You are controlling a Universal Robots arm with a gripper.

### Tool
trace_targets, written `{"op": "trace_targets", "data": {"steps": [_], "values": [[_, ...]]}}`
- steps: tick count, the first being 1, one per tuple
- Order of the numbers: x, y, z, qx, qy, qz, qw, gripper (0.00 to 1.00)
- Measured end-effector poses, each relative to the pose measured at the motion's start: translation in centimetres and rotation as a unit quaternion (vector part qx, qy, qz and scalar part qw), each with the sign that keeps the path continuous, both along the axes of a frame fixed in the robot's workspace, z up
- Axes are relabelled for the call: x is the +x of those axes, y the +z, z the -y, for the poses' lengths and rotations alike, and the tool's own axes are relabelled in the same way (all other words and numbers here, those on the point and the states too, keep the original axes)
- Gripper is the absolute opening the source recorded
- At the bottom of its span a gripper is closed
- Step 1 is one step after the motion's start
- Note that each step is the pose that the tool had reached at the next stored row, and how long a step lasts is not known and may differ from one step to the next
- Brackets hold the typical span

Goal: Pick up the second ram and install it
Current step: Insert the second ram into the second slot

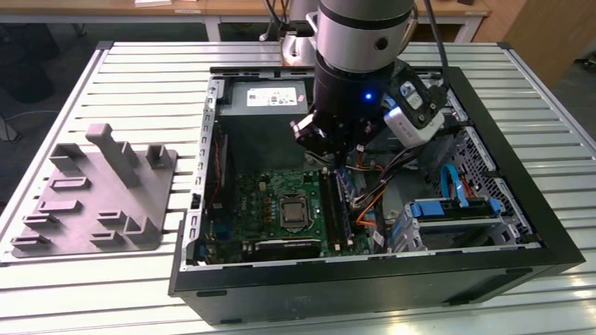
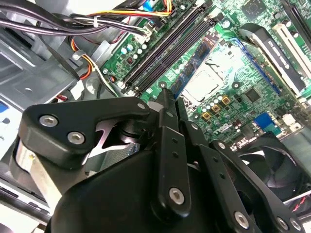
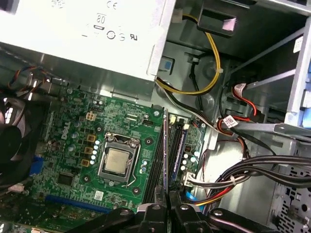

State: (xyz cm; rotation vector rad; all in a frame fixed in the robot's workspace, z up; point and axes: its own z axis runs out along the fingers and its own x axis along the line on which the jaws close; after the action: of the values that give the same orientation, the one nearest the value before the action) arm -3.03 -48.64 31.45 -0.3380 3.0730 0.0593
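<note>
A: Where is the memory stick [image 3: 166, 145]?

B: The hand [image 3: 167, 213] has it, closed tight on it and holding it on edge, low inside the computer case [image 1: 521, 209].

A: How does it lie?

B: Its long axis runs parallel with the memory slots [image 2: 160, 51], and it seems to sit right over them, beside the processor [image 3: 116, 161]. Whether it touches a slot cannot be told.

A: And the room around it?

B: Cables [image 3: 243, 174] crowd one side. The case stands on a slatted table [image 1: 112, 84], with a grey plate [image 1: 93, 195] beside it.
</note>
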Motion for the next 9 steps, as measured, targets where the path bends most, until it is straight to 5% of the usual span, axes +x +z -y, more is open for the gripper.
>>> {"op": "trace_targets", "data": {"steps": [9], "values": [[0.00,0.00,0.00,0.0000,-0.030,0.0000,0.9995,0.14]]}}
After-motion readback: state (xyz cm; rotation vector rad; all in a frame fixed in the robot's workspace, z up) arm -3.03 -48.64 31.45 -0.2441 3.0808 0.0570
